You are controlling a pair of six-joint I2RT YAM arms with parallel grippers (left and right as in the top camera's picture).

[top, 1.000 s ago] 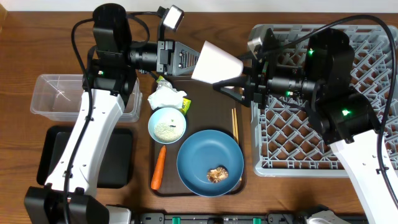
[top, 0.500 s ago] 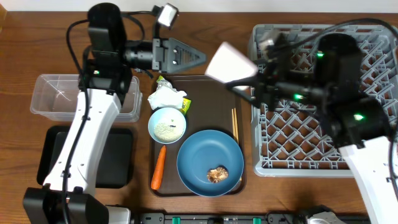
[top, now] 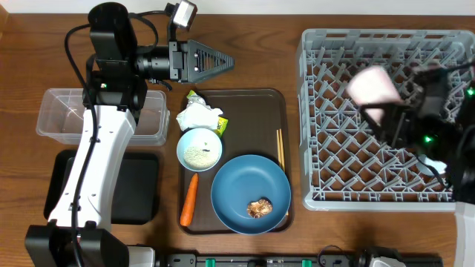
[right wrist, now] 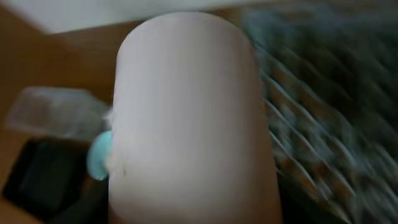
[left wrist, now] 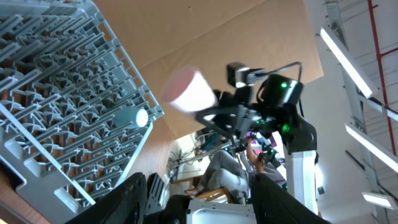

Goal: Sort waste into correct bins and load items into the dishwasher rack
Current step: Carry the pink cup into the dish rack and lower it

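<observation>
Pinkish-white cup (top: 369, 87) hangs over the grey dishwasher rack (top: 371, 35), clamped in the right gripper (top: 380, 110), its long axis slanting from the fingers toward the rack's far-left corner. The overhead and left wrist views show the left gripper (left wrist: 200, 188) partly open and empty. The right wrist view shows mostly the cup's blurred wall.

Lab or workshop: ceiling strip lights (left wrist: 345, 55), seated person (left wrist: 227, 171) in background.

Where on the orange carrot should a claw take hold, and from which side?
Mid-length on the carrot, coming straight down from above, claw closing across its narrow width. It lies flat on the brown tray, between the tray's left rim and the blue plate, so a side approach looks crowded.
</observation>
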